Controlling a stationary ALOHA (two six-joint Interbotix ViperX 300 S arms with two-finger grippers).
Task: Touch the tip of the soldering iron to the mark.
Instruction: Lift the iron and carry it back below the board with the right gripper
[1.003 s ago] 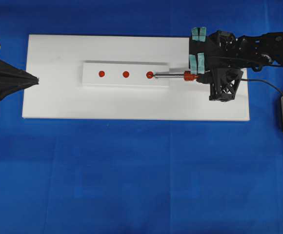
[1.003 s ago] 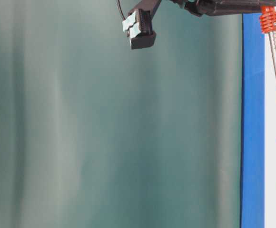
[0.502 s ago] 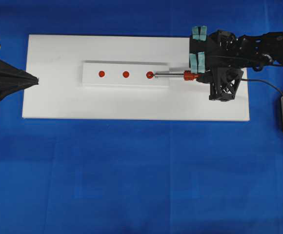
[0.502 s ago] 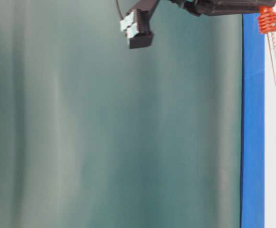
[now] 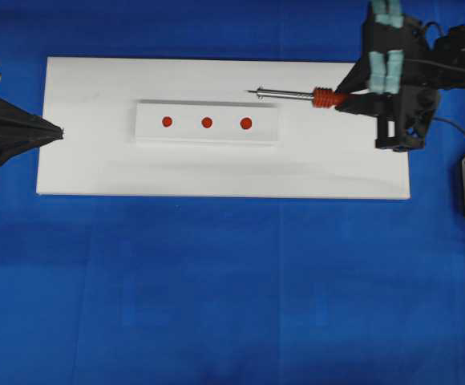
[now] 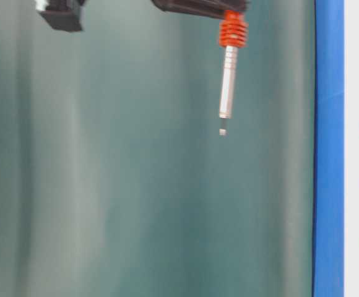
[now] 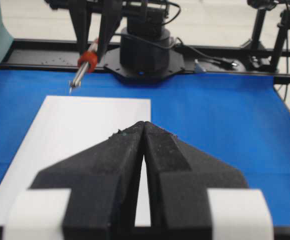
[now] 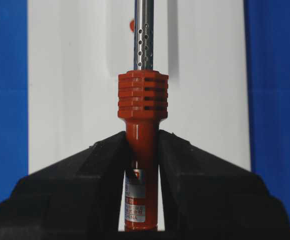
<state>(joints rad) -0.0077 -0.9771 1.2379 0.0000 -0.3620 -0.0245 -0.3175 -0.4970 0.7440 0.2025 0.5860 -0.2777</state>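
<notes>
Right gripper (image 8: 142,150): closed on the orange handle of the iron (image 5: 297,95); in the right wrist view the handle is seen clamped between the two black jaws.

Left gripper (image 7: 143,131): jaws pressed together with nothing between them; parked at the left edge of the overhead frame, pointing at the board's left end.

Iron: held at the upper right of the overhead frame, its long axis lying left-right, tip toward the left. In the table-level view it is seen hanging in the air, well off the white surface.

Tip (image 5: 252,91): above and slightly right of the nearest mark in the overhead frame, apart from it.

Marks: three red dots in a row on the raised strip (image 5: 208,105) at the middle of the board (image 5: 96,160); the right-hand mark (image 5: 246,123) lies nearest the tip.

Key relation: the mark lies below the tip in the overhead frame and toward the surface; the right arm is judged the nearer.

Doubt: how high the tip stands over the strip cannot be read exactly, as the table-level view is blurred.
</notes>
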